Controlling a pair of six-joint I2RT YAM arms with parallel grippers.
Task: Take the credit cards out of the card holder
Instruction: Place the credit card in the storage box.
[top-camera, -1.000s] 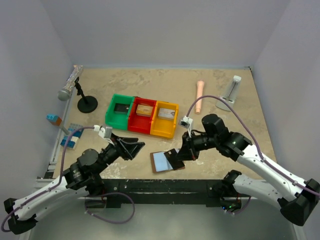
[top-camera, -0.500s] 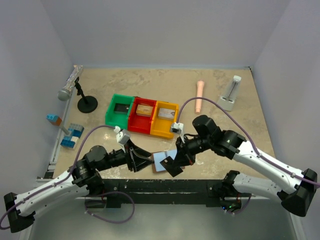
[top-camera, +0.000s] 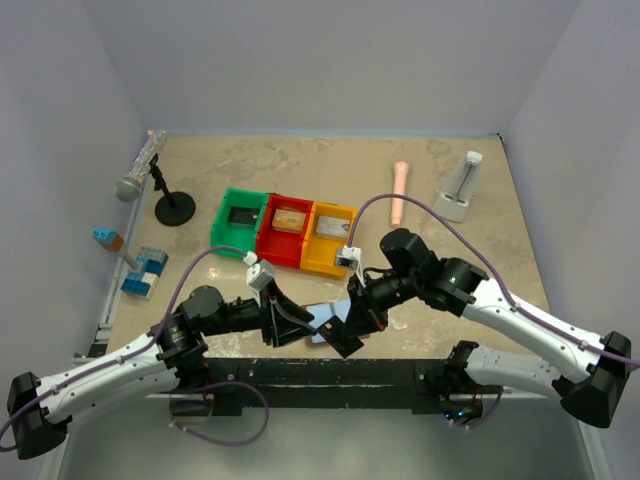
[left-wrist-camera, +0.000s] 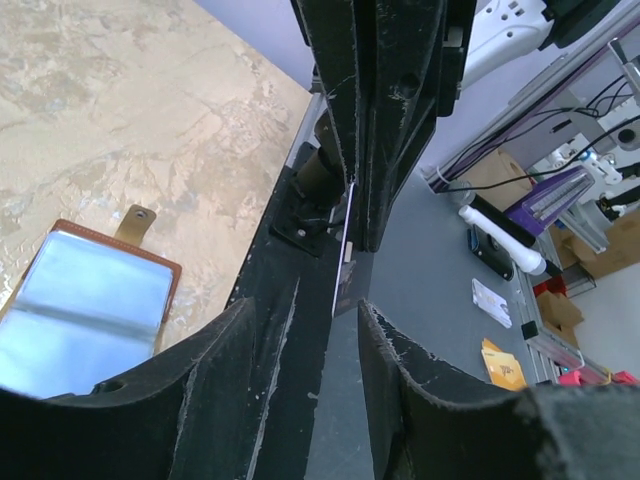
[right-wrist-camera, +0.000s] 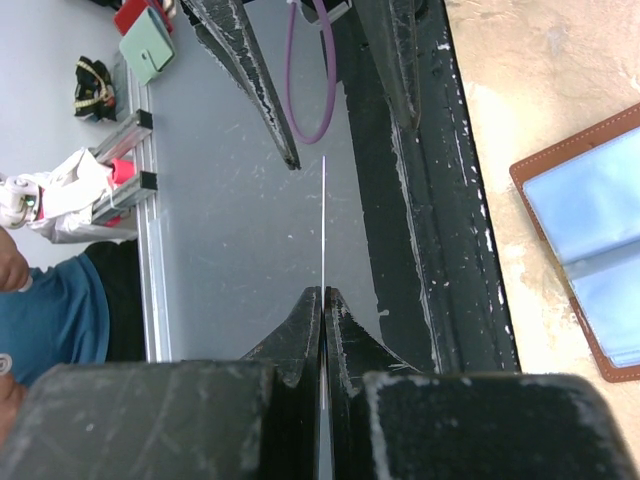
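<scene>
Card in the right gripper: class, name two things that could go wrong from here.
1. The right gripper pinches the card by one edge only, and it seems to hang over the black rail. A slip could drop it off the table.
2. The left gripper stands open around the card, close to the right gripper. Closing off-line could knock that gripper or bend the thin card.

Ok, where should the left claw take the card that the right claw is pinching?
I'd take the free end of the card that juts past the right claw, coming in end-on opposite it. The card is thin and shows edge-on, so the left claw should straddle it, a pad on each flat face.
</scene>
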